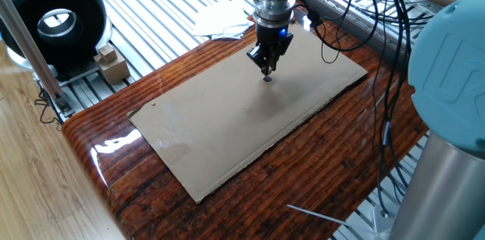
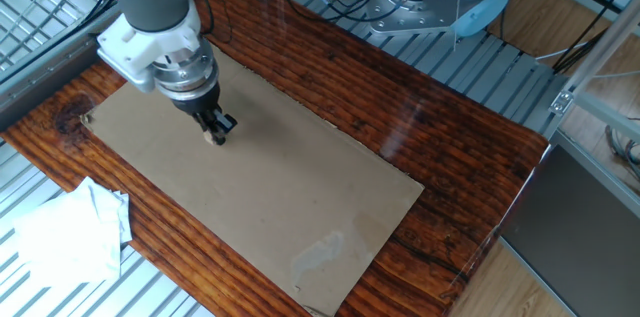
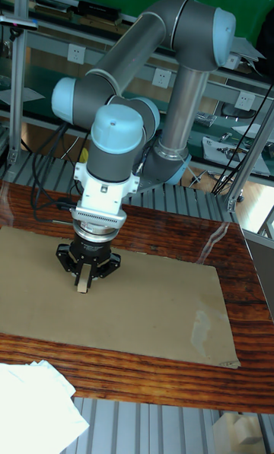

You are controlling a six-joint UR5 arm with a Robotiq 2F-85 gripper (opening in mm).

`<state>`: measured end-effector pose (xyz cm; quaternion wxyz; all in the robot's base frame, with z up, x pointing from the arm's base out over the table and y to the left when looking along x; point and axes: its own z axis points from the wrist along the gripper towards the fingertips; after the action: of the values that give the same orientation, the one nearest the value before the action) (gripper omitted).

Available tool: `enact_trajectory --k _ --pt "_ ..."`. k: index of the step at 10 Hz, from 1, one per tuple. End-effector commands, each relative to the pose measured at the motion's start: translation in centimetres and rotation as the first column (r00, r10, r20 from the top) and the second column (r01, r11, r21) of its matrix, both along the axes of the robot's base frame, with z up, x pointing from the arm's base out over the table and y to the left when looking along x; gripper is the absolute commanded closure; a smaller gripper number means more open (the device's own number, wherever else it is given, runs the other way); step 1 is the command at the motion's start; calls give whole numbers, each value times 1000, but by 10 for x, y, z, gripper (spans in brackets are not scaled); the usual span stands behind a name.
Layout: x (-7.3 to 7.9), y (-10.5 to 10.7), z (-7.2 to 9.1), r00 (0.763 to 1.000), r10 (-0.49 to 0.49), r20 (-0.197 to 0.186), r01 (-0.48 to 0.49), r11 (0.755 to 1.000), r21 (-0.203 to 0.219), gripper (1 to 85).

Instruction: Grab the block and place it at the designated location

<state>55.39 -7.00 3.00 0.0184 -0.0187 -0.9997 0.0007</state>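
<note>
The gripper hangs low over the cardboard sheet, its fingers closed on the block, which nearly touches the sheet. In one fixed view the dark dot lies directly under the fingertips, at 6 o'clock from them.

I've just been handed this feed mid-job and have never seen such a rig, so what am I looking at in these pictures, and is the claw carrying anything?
It is one jointed robot arm bolted beside a glossy wooden table. Three fixed cameras watch it: two look down at the table from opposite sides, and the tall picture faces the arm from above and in front.

A flat cardboard sheet covers most of the table. Crumpled white paper lies off one edge.

The claw points straight down, close over the sheet. In the tall view a tiny tan block sits pinched between its fingers. The dark dot marking the drop spot shows just under the tip in one side view; the claw hides it in the others.
</note>
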Motion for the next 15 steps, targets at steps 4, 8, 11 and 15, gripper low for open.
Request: enact_trajectory --k 4,8,11,15 --pt "-7 2 -7 1000 -22 -9 22 1000 -4 847" --pt "-19 -2 -9 999 -22 -41 21 999 -31 847" --pt "-15 1 -8 1000 -19 -24 19 1000 -18 847" --pt "-14 4 -9 1000 -21 -14 21 1000 -7 847"
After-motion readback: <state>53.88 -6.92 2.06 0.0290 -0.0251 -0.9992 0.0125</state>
